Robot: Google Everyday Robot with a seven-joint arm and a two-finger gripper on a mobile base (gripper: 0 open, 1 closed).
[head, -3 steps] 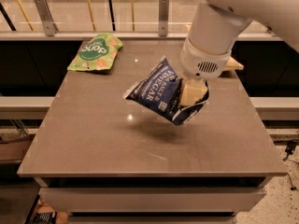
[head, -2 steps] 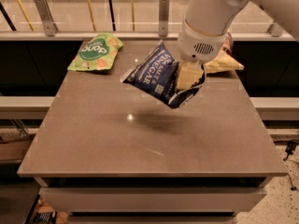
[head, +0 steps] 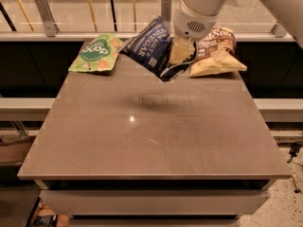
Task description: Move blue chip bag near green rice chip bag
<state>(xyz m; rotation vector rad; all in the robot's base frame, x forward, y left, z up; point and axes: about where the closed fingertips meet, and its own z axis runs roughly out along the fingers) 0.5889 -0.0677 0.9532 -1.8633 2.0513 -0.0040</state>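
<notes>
a: camera view first. where's the gripper?

b: the gripper [head: 181, 56] hangs over the far edge of the table [head: 151, 141], a little right of the middle, at the end of a thick white arm [head: 203, 6] that comes in from the top right.

a: open or closed?

b: its pale fingers [head: 182, 48] are clamped tight on the right side of the blue chip bag [head: 147, 45]. nothing else is in its grip.

a: and the bag itself?

b: it's held up off the table, tilted, with its left end higher and its lower right corner drooping under the fingers. a soft shadow [head: 156, 100] lies on the tabletop nearer the middle, apart from the bag.

a: where's the green one?

b: the green rice chip bag [head: 94, 54] lies flat at the far left corner. the blue bag's left tip is just beside its right edge; i can't tell if they touch.

a: anything else up there?

b: a brown-and-cream bag [head: 215, 51] sits at the far edge towards the right corner, just right of the gripper. the blue bag hangs between the two other bags. a rail [head: 45, 13] runs behind the table.
</notes>
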